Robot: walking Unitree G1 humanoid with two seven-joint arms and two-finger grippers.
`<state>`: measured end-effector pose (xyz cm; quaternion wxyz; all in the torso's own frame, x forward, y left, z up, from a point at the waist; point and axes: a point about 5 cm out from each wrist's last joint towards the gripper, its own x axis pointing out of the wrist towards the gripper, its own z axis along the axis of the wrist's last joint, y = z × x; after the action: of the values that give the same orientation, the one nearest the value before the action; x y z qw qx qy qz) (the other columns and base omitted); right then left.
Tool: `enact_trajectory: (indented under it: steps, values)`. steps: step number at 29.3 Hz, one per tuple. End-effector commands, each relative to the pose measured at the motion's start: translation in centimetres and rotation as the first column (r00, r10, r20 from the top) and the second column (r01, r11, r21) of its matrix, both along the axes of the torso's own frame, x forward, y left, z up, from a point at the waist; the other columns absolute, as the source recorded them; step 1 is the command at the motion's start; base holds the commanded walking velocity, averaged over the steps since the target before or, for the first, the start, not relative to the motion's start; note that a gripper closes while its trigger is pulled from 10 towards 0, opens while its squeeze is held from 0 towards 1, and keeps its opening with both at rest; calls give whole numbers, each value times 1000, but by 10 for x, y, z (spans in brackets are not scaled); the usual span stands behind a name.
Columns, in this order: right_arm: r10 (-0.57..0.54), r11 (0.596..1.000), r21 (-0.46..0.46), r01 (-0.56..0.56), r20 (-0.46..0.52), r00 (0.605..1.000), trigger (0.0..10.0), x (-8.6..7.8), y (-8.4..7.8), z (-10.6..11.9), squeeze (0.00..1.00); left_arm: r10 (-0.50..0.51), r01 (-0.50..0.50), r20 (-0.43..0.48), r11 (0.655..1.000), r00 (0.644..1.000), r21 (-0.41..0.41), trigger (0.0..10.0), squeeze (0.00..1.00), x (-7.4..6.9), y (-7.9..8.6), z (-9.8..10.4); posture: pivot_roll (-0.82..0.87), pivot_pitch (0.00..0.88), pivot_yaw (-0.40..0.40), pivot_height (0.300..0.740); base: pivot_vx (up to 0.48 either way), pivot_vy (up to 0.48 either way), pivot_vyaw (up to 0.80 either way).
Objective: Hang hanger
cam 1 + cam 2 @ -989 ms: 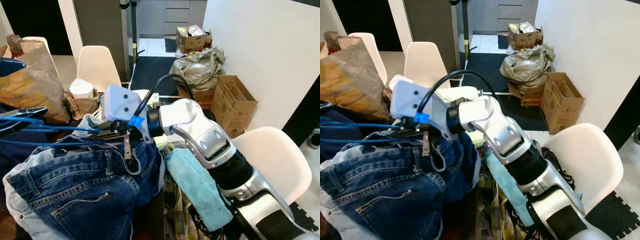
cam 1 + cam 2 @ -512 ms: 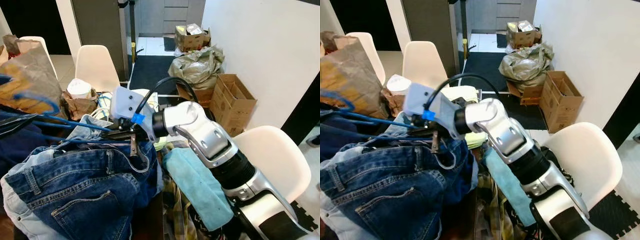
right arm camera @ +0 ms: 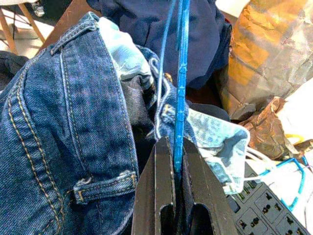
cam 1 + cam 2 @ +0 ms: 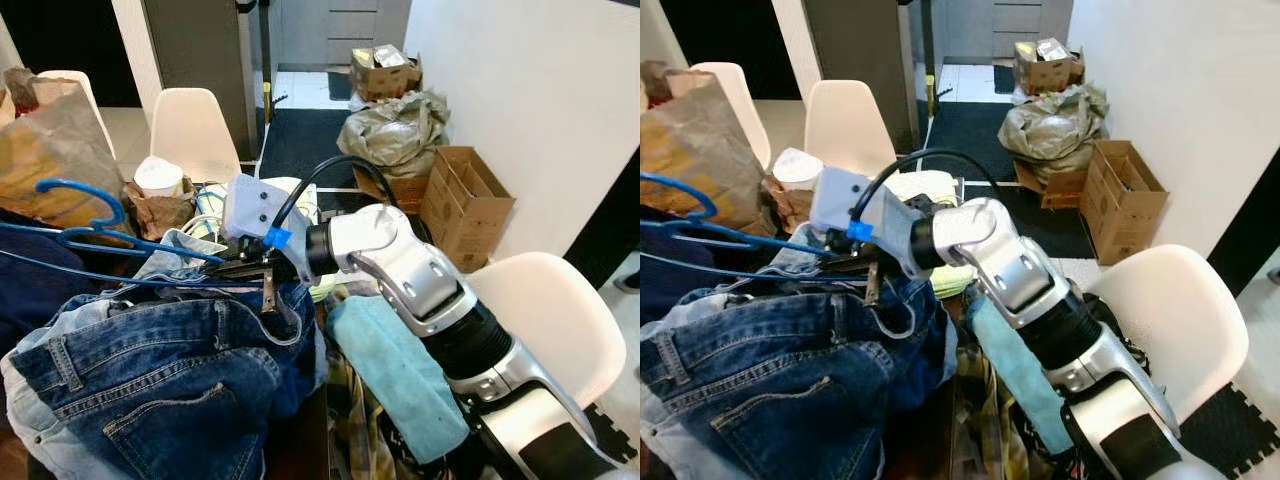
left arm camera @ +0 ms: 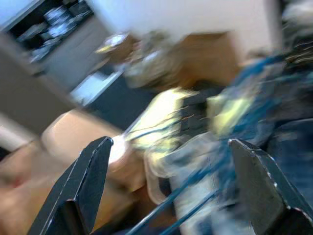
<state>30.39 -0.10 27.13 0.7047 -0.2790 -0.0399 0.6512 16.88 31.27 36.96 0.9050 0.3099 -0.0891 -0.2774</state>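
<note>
Lived-in home: white dining chairs point(image 4: 190, 130), cardboard boxes point(image 4: 465, 205), heaped jeans point(image 4: 160, 380).

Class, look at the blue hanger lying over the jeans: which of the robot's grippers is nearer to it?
Right. The right gripper is shut on the blue hanger. The left gripper is open, with blurred blue wire between its fingers, not touching them.

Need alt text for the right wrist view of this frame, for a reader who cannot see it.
The right end effector is shut on a thin blue hanger that runs away from the camera above a pile of blue jeans. A dark navy garment and a crumpled brown paper bag lie beyond.
</note>
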Motion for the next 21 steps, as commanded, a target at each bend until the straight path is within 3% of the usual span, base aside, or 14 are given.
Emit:
enact_trajectory:
  steps: [1,8,9,12,13,14,16,18,21]
  values:
    - [-8,1000,-3,8,-3,1000,10000,1,0,0,0,-71,70,-11,997,997,-42,10000,0,-6,-5,-1,11,28,-3,740,0,0,0]
    - [-11,1000,-10,11,-5,1000,10000,1,-2,-1,0,-133,130,-80,990,988,-46,10000,0,-14,-3,-7,12,31,0,740,0,0,0]
    - [-13,1000,-12,13,-5,1000,10000,1,-2,-1,0,-36,37,-104,999,994,13,10000,0,-9,10,-14,13,32,0,740,0,0,0]
    - [-13,1000,-12,13,-5,1000,10000,1,-2,-1,0,-36,37,-104,999,994,13,10000,0,-9,10,-14,13,32,0,740,0,0,0]
    - [-12,1000,-11,12,-5,1000,10000,1,-2,-1,0,56,-51,-84,997,995,50,10000,0,-3,22,-16,13,32,1,740,0,0,0]
    - [-11,1000,-10,11,-4,1000,10000,1,-2,0,0,127,-125,-56,992,990,32,10000,0,2,37,-18,10,34,1,740,0,0,0]
    - [-11,1000,-10,11,-4,1000,10000,1,-2,0,0,127,-125,-56,992,990,32,10000,0,2,37,-18,10,34,1,740,0,0,0]
    - [-6,1000,-11,6,0,1000,10000,0,-3,2,0,173,-176,-50,983,984,-51,10000,0,8,55,-25,5,37,0,740,0,0,0]
    - [1,1000,-15,-1,4,1000,10000,-1,-4,3,0,153,-159,-66,983,986,-89,10000,0,12,56,-30,4,38,2,740,0,0,0]
